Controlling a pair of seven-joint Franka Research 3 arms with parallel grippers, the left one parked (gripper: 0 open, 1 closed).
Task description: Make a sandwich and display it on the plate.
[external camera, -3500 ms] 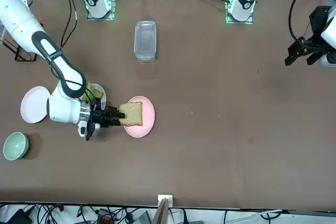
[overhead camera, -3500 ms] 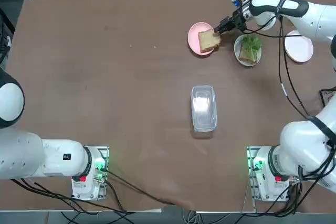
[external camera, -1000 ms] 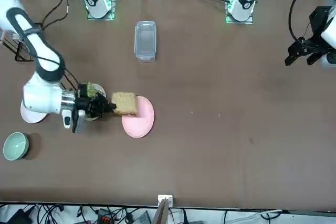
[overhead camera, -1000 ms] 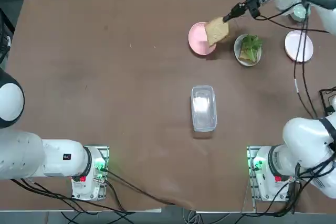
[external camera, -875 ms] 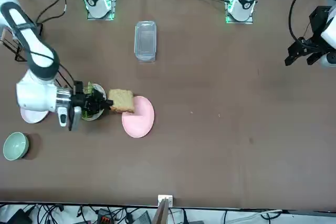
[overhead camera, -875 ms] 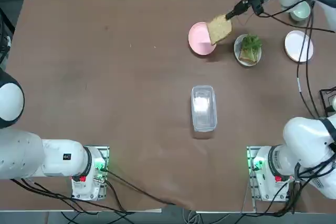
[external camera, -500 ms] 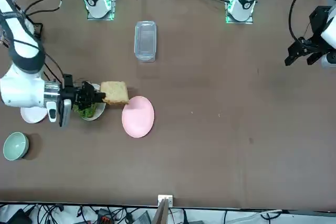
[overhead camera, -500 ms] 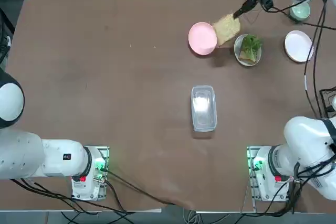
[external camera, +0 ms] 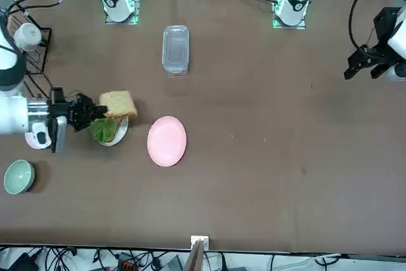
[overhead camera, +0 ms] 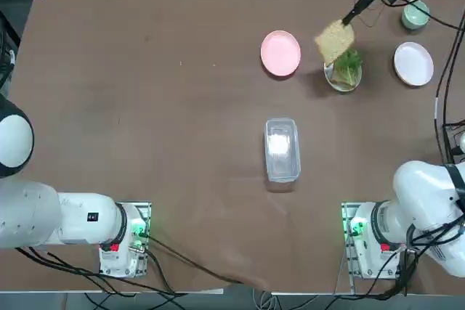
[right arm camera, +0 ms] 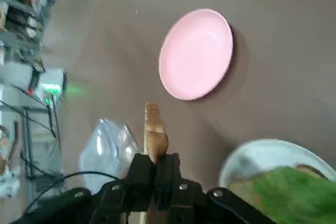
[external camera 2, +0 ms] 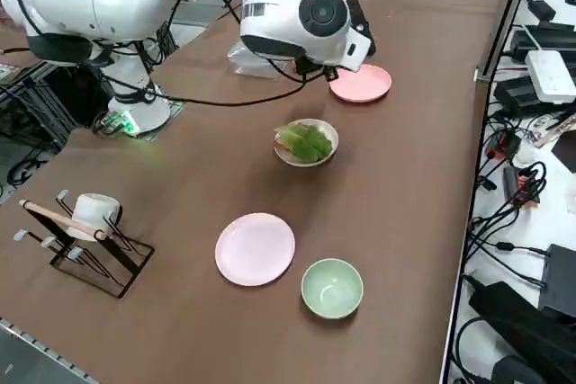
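tan bread slice (external camera: 118,103) hangs pinched in the right gripper (external camera: 95,112) above the lettuce (external camera: 103,129) on the plate (external camera: 118,134); bare table (external camera: 266,131) around; no writing legible.

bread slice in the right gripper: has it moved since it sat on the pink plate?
Yes. The bread slice, held by the right gripper, left the pink plate and now hangs over the white plate with lettuce.

brown table (overhead camera: 145,107), cables (external camera 2: 513,177) alongside
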